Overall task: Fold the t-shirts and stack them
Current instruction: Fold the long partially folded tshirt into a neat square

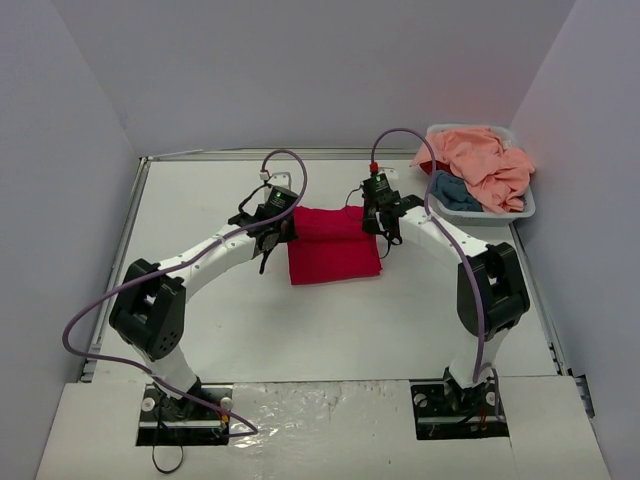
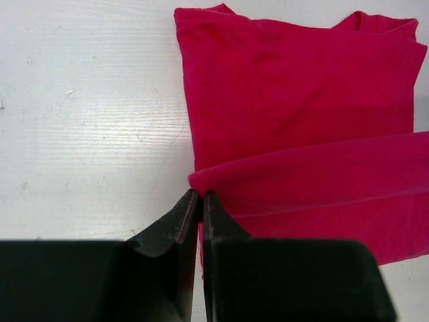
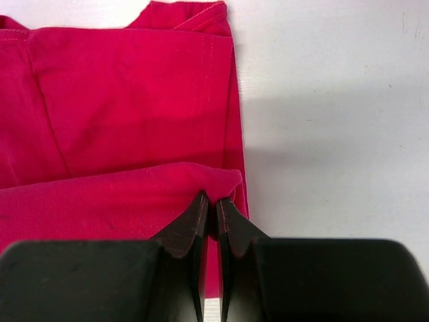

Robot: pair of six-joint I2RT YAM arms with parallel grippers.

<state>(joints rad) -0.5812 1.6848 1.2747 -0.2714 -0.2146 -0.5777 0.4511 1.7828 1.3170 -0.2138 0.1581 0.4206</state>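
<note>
A crimson-red t-shirt (image 1: pixel 333 245) lies partly folded in the middle of the white table, between my two arms. My left gripper (image 1: pixel 277 232) is shut on the shirt's left edge; in the left wrist view the cloth (image 2: pixel 301 121) bunches into a fold at the closed gripper (image 2: pixel 202 196). My right gripper (image 1: pixel 383 228) is shut on the shirt's right edge, and the red cloth (image 3: pixel 127 114) wraps over that closed gripper (image 3: pixel 212 200). A raised fold of cloth runs between the two grips. Peach-pink t-shirts (image 1: pixel 485 165) and a teal-blue one (image 1: pixel 455 192) lie heaped in the basket.
A white plastic basket (image 1: pixel 527 208) stands at the back right corner against the wall. Grey walls close in the table on the left, back and right. Purple cables loop over both arms.
</note>
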